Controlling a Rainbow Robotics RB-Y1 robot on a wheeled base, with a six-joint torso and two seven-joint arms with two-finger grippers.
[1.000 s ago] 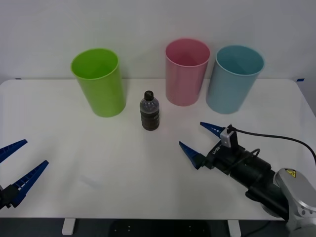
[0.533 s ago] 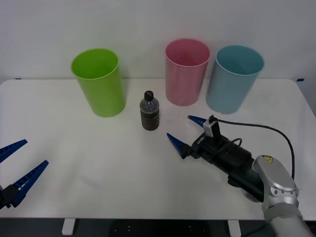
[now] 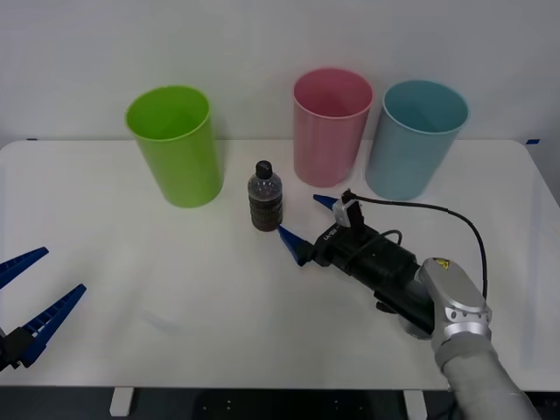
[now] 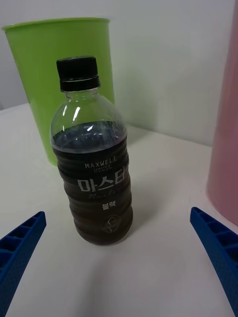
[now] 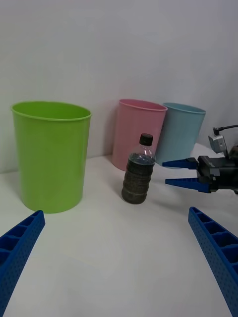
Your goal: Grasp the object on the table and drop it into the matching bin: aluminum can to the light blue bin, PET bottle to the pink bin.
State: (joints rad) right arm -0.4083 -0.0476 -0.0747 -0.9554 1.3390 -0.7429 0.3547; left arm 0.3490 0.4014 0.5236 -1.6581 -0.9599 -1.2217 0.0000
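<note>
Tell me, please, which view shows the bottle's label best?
The right wrist view: the bottle stands close between the open right gripper fingers, label readable. In the front and left wrist views it is far and small, label illegible.

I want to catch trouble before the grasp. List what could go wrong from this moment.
1. The open right gripper is close beside the upright PET bottle; one blue finger sits near its base and could tip it if the approach is off-centre.
2. The pink bin stands right next to the light blue bin, so a drop might land in the wrong one.
</note>
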